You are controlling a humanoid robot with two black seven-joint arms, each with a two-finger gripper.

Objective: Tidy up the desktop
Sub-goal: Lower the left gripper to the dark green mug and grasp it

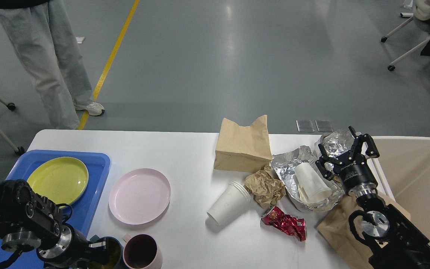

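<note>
The white desktop (185,157) carries dishes on the left and litter on the right. My left gripper (101,251) lies low at the front edge, against the rim of a dark green mug (111,249). Its fingers are dark and I cannot tell them apart. A pink mug (140,254) stands right beside it. My right gripper (340,151) is open and empty. It hovers over a crumpled foil tray (286,164) holding a white paper cup (310,181), next to a foil ball (334,144).
A blue tray (101,164) holds a yellow plate (58,179); a pink plate (139,195) lies beside it. A brown paper bag (243,145), stacked white cups (228,203), crumpled brown paper (265,185) and a crushed red can (284,222) sit mid-right. A beige bin (416,179) stands at the right. A person (47,56) stands beyond the table.
</note>
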